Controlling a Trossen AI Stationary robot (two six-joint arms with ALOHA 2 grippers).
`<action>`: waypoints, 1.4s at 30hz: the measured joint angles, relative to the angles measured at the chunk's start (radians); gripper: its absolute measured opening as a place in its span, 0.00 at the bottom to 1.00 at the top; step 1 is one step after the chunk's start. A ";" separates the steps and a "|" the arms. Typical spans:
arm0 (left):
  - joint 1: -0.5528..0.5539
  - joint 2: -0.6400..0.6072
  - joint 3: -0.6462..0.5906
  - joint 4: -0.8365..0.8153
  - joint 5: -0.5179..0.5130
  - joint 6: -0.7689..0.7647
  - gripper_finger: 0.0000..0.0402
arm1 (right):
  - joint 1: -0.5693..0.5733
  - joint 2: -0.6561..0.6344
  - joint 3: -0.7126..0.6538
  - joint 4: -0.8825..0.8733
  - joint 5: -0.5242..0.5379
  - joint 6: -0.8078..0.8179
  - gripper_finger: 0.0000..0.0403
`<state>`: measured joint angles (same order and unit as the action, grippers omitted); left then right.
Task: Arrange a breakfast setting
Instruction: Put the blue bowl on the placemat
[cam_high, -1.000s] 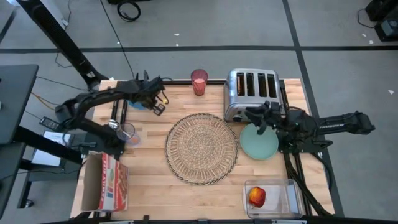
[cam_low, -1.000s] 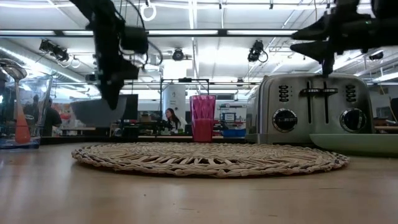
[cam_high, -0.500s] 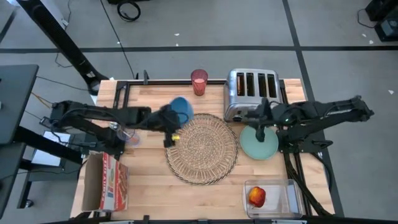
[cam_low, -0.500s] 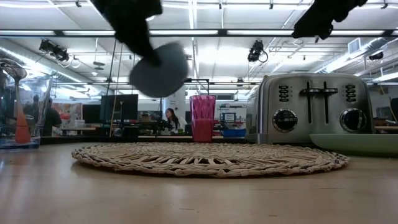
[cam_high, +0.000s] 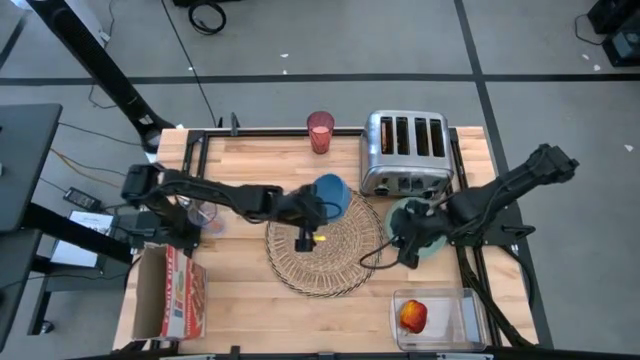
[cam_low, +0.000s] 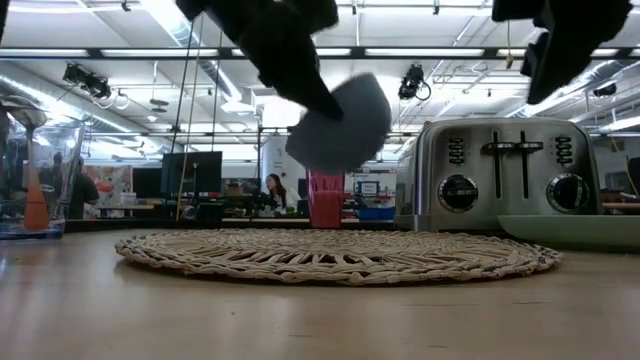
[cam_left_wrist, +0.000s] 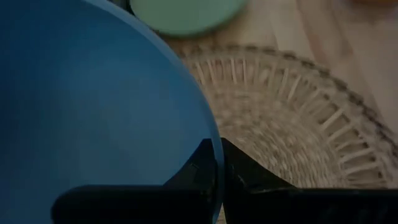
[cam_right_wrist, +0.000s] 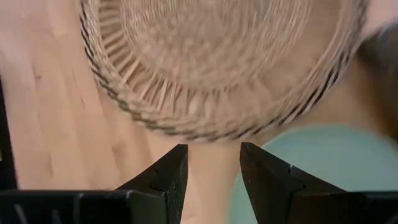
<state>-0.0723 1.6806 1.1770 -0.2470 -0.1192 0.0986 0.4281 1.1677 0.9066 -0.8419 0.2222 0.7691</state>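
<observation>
The round woven wicker placemat (cam_high: 324, 239) lay flat at the middle of the wooden table (cam_high: 240, 300), light and flexible by the look of it, and it was best left where it was as the base of the setting. Just right of it sat the teal plate (cam_high: 428, 243), stiff and probably slick and breakable; its thin rim looked like the only place to pinch it. The right gripper (cam_high: 406, 243) hung over the plate's near-mat edge, its fingers (cam_right_wrist: 166, 173) parted with nothing between them. The blue bowl (cam_high: 331, 195) was in the air above the mat's far edge, near the silver four-slot toaster (cam_high: 403, 151). The left gripper (cam_high: 306, 214) was clamped tight on the bowl's rim (cam_left_wrist: 214, 162), one finger inside and one outside. The bowl seemed rigid and light, yet a smooth wall held by one edge could swing or slip. The pink translucent cup (cam_high: 320, 131) stood at the far edge, the red apple (cam_high: 413, 317) in a clear container (cam_high: 455, 320).
</observation>
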 joint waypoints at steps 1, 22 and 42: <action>0.000 0.021 0.010 -0.004 0.011 0.001 0.03 | 0.006 0.016 0.000 -0.002 -0.015 0.044 0.38; -0.033 0.148 0.015 0.001 0.075 0.102 0.03 | 0.045 0.118 0.001 0.012 -0.070 0.271 0.36; -0.043 0.173 0.015 -0.012 0.072 0.115 0.26 | 0.014 0.192 0.002 0.080 -0.063 0.550 0.36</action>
<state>-0.1150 1.8531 1.1923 -0.2587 -0.0473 0.2135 0.4422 1.3600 0.9081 -0.7614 0.1596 1.3193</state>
